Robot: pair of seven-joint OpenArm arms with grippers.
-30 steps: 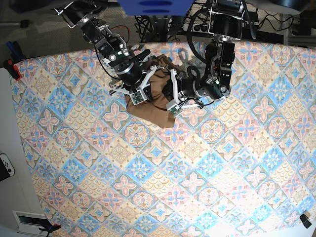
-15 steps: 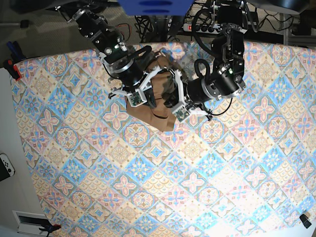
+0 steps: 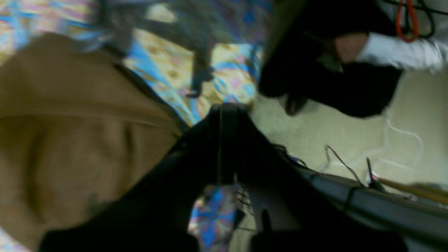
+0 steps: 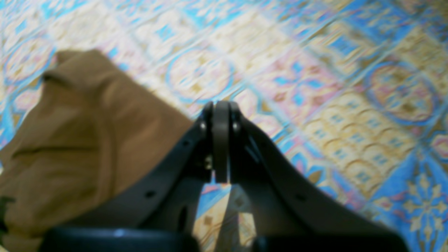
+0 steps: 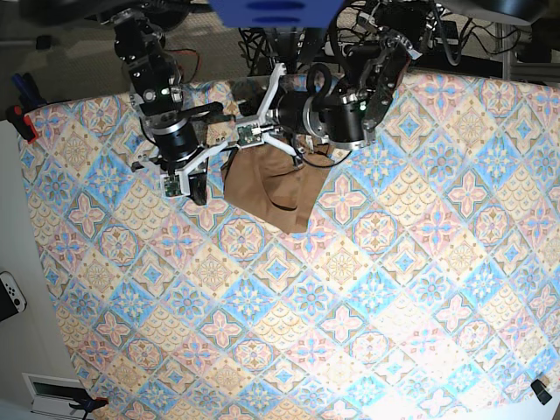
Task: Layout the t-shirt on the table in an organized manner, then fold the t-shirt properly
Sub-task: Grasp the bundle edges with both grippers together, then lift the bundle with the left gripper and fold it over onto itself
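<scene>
The tan-brown t-shirt (image 5: pixel 276 188) lies in a crumpled bundle on the patterned table (image 5: pixel 350 306), near its far edge. My right gripper (image 5: pixel 194 185) hovers just left of the bundle, off the cloth. The right wrist view shows that gripper (image 4: pixel 220 105) shut and empty, with the t-shirt (image 4: pixel 70 140) to its left. My left gripper (image 5: pixel 234 131) hangs above the bundle's far left corner. Blurred in the left wrist view, this gripper (image 3: pixel 225 108) is shut with nothing in it, the t-shirt (image 3: pixel 70 140) lying below and to its left.
Cables and a power strip (image 5: pixel 289 39) crowd the floor behind the table's far edge. A red clamp (image 5: pixel 22 122) sits at the far left corner. A game controller (image 5: pixel 10 297) lies off the left side. A small black object (image 5: pixel 542 391) is at the near right corner.
Both grippers have come off the t-shirt. The right arm swung to the view's left; the left arm swung up toward the far edge. The bundle stays put.
</scene>
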